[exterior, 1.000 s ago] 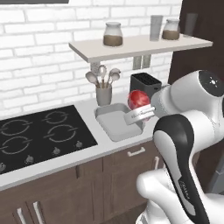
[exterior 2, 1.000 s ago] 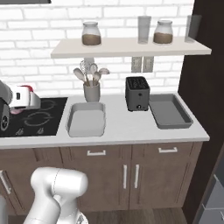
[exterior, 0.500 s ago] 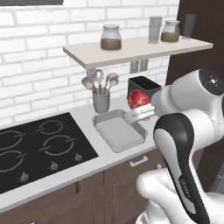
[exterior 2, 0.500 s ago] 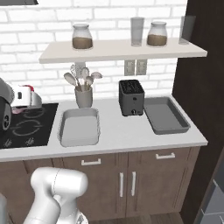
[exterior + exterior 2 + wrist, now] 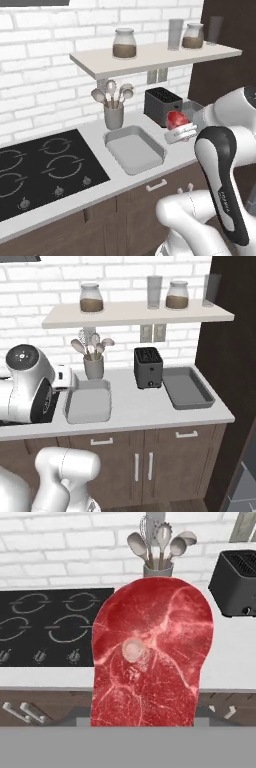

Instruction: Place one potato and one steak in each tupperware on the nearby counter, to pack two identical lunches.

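I have the gripper (image 5: 179, 131) clamped on the steak (image 5: 152, 654), which stands red and marbled up the middle of my hand view; in the left base view the steak (image 5: 176, 120) sits right of centre, just in front of the black toaster (image 5: 162, 106). The light grey tray (image 5: 134, 149) lies in the centre of that view on the pale counter (image 5: 90, 192), just below the cup of utensils (image 5: 113, 111). In the right base view the same tray (image 5: 89, 401) is left of centre, the toaster (image 5: 148, 367) at centre, and the darker tray (image 5: 187, 387) to the right of it. Both trays look bare inside. The black hob (image 5: 40, 170) fills the lower left of the left base view.
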Robot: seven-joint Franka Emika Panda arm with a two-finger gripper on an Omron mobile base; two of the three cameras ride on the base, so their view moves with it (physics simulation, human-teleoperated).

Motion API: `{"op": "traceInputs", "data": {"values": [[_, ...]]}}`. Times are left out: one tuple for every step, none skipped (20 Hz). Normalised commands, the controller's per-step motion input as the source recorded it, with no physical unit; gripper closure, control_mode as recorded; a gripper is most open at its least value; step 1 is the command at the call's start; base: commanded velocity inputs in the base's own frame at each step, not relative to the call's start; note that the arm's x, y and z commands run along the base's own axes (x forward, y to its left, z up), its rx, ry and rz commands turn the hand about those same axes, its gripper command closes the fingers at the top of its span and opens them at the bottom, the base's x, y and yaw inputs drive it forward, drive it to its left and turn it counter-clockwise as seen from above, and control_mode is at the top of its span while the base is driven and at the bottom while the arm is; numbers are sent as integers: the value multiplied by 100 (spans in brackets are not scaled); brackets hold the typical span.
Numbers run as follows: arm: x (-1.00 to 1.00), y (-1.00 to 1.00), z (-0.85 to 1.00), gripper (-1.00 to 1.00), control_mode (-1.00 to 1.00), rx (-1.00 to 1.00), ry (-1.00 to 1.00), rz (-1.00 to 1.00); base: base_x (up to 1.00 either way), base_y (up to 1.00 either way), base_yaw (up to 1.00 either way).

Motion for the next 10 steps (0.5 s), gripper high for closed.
{"op": "traceInputs", "data": {"values": [[71, -46, -77, 100, -100, 0, 1, 0, 0, 0, 0], [79, -27, -75, 100, -100, 0, 1, 0, 0, 0, 0], [89, -6, -74, 100, -100, -7, 1, 0, 0, 0, 0], [100, 0, -71, 100, -100, -15, 2, 0, 0, 0, 0], [100, 0, -70, 100, -100, -19, 3, 0, 0, 0, 0], [100, 16, -65, 100, -100, -23, 2, 0, 0, 0, 0], [100, 36, -58, 100, -100, -26, 1, 0, 0, 0, 0], [100, 46, -50, 100, -100, -27, 1, 0, 0, 0, 0], [100, 49, -41, 100, -100, -25, 4, 0, 0, 0, 0], [100, 44, -32, 100, -100, -17, 7, 0, 0, 0, 0]]}}
